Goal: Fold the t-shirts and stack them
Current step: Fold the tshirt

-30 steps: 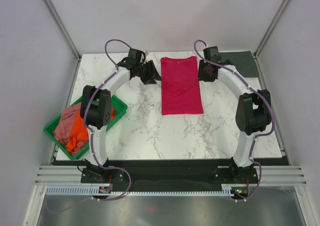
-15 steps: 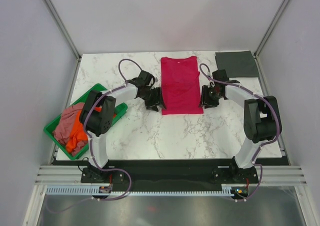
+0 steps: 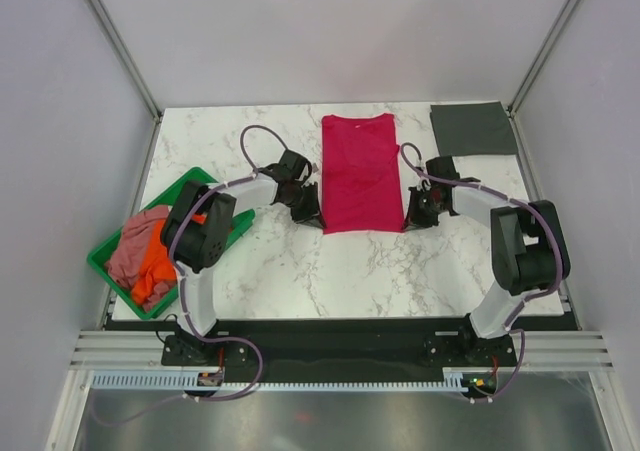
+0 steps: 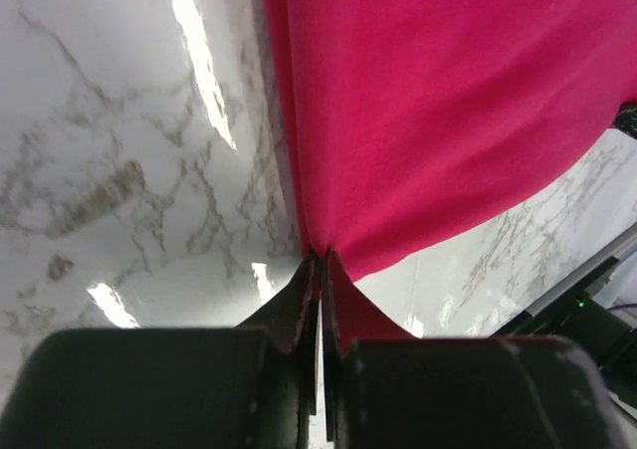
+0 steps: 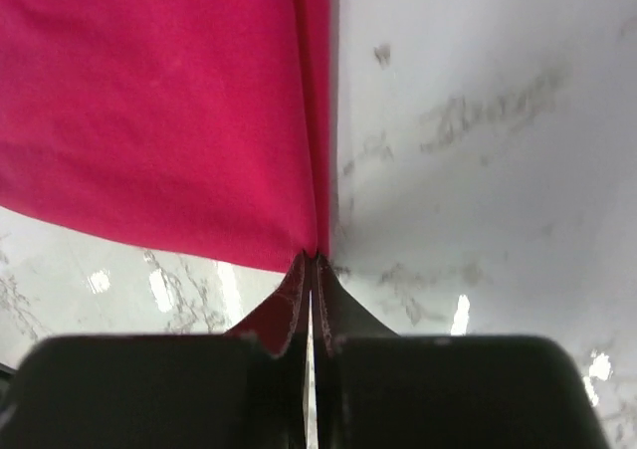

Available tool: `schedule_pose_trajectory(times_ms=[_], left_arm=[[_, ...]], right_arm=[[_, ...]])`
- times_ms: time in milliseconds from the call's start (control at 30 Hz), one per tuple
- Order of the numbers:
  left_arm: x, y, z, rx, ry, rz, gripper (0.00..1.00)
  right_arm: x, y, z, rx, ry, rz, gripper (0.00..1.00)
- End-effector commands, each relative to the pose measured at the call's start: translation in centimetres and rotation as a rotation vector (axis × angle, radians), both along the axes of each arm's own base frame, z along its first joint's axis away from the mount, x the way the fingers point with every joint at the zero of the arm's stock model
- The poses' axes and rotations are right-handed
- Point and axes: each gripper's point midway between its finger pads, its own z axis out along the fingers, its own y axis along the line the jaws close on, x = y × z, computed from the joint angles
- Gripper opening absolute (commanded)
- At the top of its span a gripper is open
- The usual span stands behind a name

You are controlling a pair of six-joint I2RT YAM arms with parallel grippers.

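Note:
The crimson-red t-shirt (image 3: 361,171) lies flat as a long folded strip in the middle of the marble table (image 3: 300,271), its collar at the far end. My left gripper (image 3: 316,217) is shut on the shirt's near left corner (image 4: 320,245). My right gripper (image 3: 409,217) is shut on the near right corner (image 5: 314,242). In both wrist views the red cloth fans out from the pinched fingertips. A dark grey t-shirt (image 3: 472,128) lies folded at the far right corner. An orange t-shirt (image 3: 157,263) and a dusty pink one (image 3: 130,246) lie crumpled in the tray.
The green plastic tray (image 3: 213,187) sits at the table's left edge beside the left arm's base. Grey enclosure walls and metal posts stand around the table. A black strip runs along the near edge.
Both grippers came from about the middle down the shirt's sides to its near corners and shut on them. The shirt's near hem has pulled in slightly.

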Motion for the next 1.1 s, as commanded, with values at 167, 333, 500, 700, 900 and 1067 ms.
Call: schedule_pose_trajectory(times_ms=[167, 333, 500, 700, 900, 1067], left_arm=[[-5.4, 1.6, 0.6, 0.083, 0.003, 0.071, 0.02], [-8.2, 1.8, -0.7, 0.111, 0.051, 0.054, 0.02], [-9.7, 1.0, 1.3, 0.067, 0.03, 0.042, 0.27], [-7.7, 0.5, 5.1, 0.019, -0.056, 0.043, 0.43], [-3.6, -2.8, 7.2, -0.038, -0.114, 0.011, 0.41], [0.5, -5.2, 6.5, -0.048, -0.13, 0.006, 0.39]], right_arm=[[-6.7, -2.6, -0.3, -0.064, 0.024, -0.243, 0.0], [-10.1, -2.4, -1.0, -0.005, 0.043, -0.324, 0.0], [-11.4, -1.7, -0.1, 0.039, 0.026, -0.307, 0.12], [-8.6, -2.4, 4.0, 0.0, -0.085, -0.303, 0.27], [-2.0, 0.9, 8.4, 0.105, -0.232, -0.108, 0.16], [2.1, 3.6, 8.0, 0.17, -0.23, 0.047, 0.13]])
